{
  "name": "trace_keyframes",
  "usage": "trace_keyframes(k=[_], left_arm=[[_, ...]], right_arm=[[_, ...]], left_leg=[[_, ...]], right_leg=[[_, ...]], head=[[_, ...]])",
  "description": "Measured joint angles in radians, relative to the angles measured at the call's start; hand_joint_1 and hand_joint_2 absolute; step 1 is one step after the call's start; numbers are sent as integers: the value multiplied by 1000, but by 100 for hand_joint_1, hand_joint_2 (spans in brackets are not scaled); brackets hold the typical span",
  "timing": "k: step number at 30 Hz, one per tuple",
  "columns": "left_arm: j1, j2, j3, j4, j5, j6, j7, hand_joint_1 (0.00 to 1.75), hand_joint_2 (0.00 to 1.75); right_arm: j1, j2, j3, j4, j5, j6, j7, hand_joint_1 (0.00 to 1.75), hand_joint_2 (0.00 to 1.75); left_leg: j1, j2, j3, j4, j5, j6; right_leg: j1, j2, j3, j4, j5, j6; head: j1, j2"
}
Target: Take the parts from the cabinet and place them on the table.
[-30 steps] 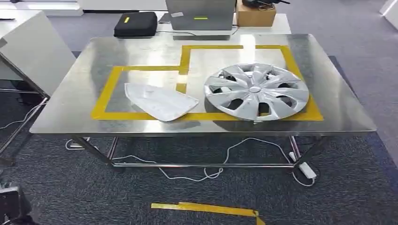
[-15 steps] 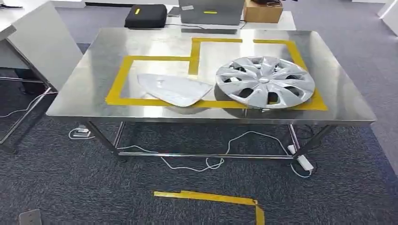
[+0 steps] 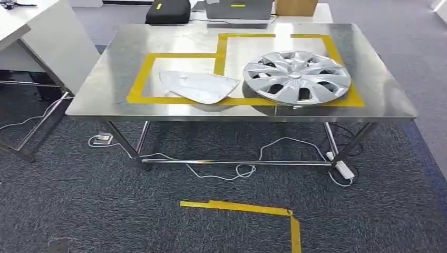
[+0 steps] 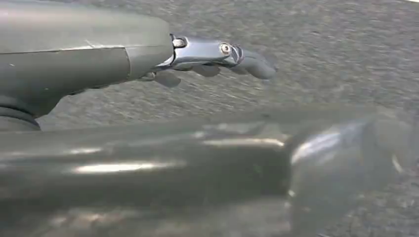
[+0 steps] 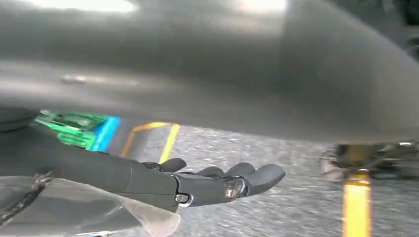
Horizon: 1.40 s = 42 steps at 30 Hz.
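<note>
Hubcap and panel — on table

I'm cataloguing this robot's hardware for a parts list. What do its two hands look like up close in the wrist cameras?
The left hand has a smooth grey cover leading to a shiny silver metal link with a visible screw, ending in dark grey rounded fingers. The right hand is darker: a near-black cover, a metallic link with two small screws, and dark rounded fingers. No cables or markings are discernible on either.
</note>
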Motion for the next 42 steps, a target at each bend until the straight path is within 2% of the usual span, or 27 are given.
trace_keyframes(k=[2,3,4,5,7,8,9,13,16,18,19,20,22,23,24,25,28,29,30,31,33,34,36,38,40,41,42], left_arm=[[-2,3,0,6,-17,-2,0,0,0],[-4,4,0,9,-22,-3,0,0,0],[-4,4,0,11,-27,-3,0,0,0],[-3,5,0,14,-29,-4,0,0,0],[-3,5,0,17,-39,-5,0,0,0],[-5,5,0,18,-43,-6,-1,0,0],[-7,5,-1,20,-48,-6,-2,0,0],[-5,7,-1,25,-50,-8,-2,0,0],[-13,6,-1,29,-50,-8,-2,0,0],[-15,6,-1,30,-50,-8,-2,0,0],[-15,7,-1,30,-50,-8,-2,0,0],[-14,7,-1,31,-50,-8,-2,0,0],[-15,7,-1,34,-50,-8,-2,0,0],[-16,6,-1,35,-51,-9,-2,0,0],[-18,5,-1,37,-54,-12,-2,0,0],[-20,5,-2,38,-56,-15,-3,0,0],[-15,5,-2,42,-63,-19,-5,0,0],[-12,11,-2,43,-69,-19,-5,0,0],[-9,6,-2,48,-72,-20,-5,0,0],[-11,6,-2,50,-72,-23,-5,0,0],[-21,3,-3,55,-79,-24,-5,0,0],[-22,3,-3,56,-80,-24,-5,0,0],[-21,3,-3,59,-82,-24,-5,0,0],[-22,3,-3,60,-81,-24,-5,0,0],[-27,1,-4,62,-79,-27,-5,0,0],[-28,2,-4,63,-79,-27,-5,0,0],[-28,3,-4,64,-79,-27,-6,0,0]], right_arm=[[3,1,1,0,0,0,6,0,0],[3,2,1,0,0,0,6,0,0],[2,2,1,0,0,0,6,0,0],[2,1,2,0,0,0,6,0,0],[1,2,2,0,0,-1,6,0,0],[0,2,2,0,0,-1,6,0,0],[-1,2,2,0,0,-1,6,0,0],[-7,2,2,0,0,-1,6,0,0],[-5,2,3,0,0,-2,4,0,0],[-4,2,3,1,0,-2,5,0,0],[-4,2,3,2,0,-2,6,0,0],[-4,2,3,2,0,-2,6,0,0],[-5,2,4,2,0,-2,6,0,0],[-7,2,4,3,0,-3,6,0,0],[-9,2,4,4,0,-4,6,0,0],[-7,2,5,5,0,-4,6,0,0],[-9,2,5,5,0,-3,6,0,0],[-8,5,5,6,0,-4,6,0,0],[-8,2,5,8,0,-3,5,0,0],[-5,3,5,8,0,-3,2,0,0],[2,3,5,8,-1,-3,6,0,0],[3,3,5,8,-1,-3,6,0,0],[-1,2,5,9,-1,-3,6,0,0],[-5,2,5,9,-1,-2,6,0,0],[-7,2,5,13,-1,-3,6,0,0],[-9,2,5,13,-1,-3,6,0,0],[-11,2,5,13,-1,-4,6,0,0]], left_leg=[[12,0,-29,145,-113,-15],[16,1,-43,223,-140,-21],[21,1,-42,267,-135,-26],[26,3,-24,265,-110,-30],[32,15,71,140,-44,-34],[32,39,122,58,-39,-32],[20,69,146,24,-67,-29],[14,42,131,-4,-52,1],[22,16,109,-23,-29,35],[17,-4,83,-23,-7,38],[14,-13,70,-22,4,38],[13,-23,54,-20,16,36],[12,-45,25,-17,39,32],[12,-58,11,-15,52,27],[12,-67,1,-13,64,23],[7,-78,-5,-13,75,18],[14,-114,-9,-35,120,-7],[15,-110,-12,-35,119,-9],[15,-65,-21,-17,71,-12],[18,-33,-31,33,-10,-17],[28,-9,-43,178,-135,-32],[33,-5,-45,249,-151,-40],[46,-1,-21,300,-83,-51],[56,16,72,206,-18,-61],[54,71,210,9,-75,-64],[45,67,227,-30,-100,-40],[41,60,218,-33,-101,-36]], right_leg=[[1,-17,-16,12,10,-5],[0,-26,-31,23,15,-4],[-2,-36,-49,36,18,-2],[-2,-45,-64,47,18,-1],[-5,-64,-91,75,18,2],[-5,-71,-96,85,16,5],[1,-80,-106,90,17,8],[0,-111,-111,94,35,35],[-6,-7,-158,194,-87,45],[-6,9,-197,342,-167,45],[-5,10,-201,380,-170,44],[-5,10,-185,377,-140,42],[-5,17,-107,272,-48,36],[-5,43,-48,183,-25,29],[-6,93,4,97,-52,20],[-9,106,47,28,-64,19],[2,71,20,39,-48,10],[-10,52,9,33,-31,3],[-9,38,-1,33,-21,-3],[-8,22,-12,33,-10,-11],[-7,-16,-36,34,11,-9],[-7,-35,-52,38,22,-7],[-8,-65,-82,52,39,-1],[-11,-90,-121,73,53,10],[-7,-111,-146,97,61,22],[-8,-120,-149,98,69,32],[-9,-129,-155,99,80,38]], head=[[0,0],[-1,0],[-1,0],[-1,0],[0,0],[-2,0],[-3,0],[-1,0],[5,0],[8,0],[9,0],[8,0],[9,0],[9,0],[8,0],[6,0],[13,0],[13,0],[10,0],[1,0],[0,0],[0,0],[0,0],[0,0],[-5,0],[0,0],[-5,0]])
